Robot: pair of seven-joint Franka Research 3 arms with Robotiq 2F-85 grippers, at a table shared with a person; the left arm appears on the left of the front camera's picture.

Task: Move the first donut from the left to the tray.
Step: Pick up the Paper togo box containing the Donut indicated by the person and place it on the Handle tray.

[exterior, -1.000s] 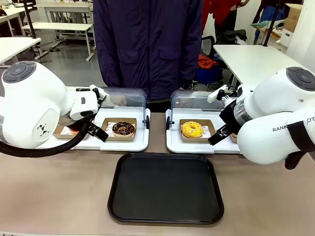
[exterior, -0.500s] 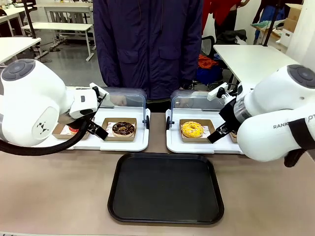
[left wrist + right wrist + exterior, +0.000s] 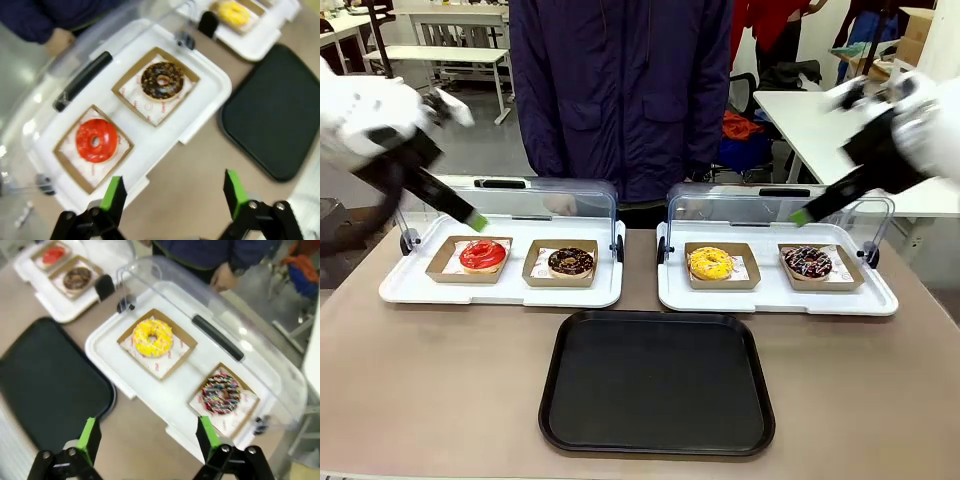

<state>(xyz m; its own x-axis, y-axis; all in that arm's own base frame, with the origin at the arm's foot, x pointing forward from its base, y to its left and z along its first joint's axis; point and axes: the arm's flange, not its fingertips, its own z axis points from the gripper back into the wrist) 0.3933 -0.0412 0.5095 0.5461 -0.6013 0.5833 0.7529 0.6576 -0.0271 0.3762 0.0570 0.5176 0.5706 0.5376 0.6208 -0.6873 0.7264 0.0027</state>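
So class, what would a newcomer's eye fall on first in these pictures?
The glossy red-glazed ring donut in its brown cardboard holder stands out at the left end of the left white tray. Next, the large flat black rectangular tray lies in the near middle of the table, and a person in a dark blue jacket stands at the far side.

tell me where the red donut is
In the front view the red donut sits at the left end of the left white tray, just left of the chocolate donut.
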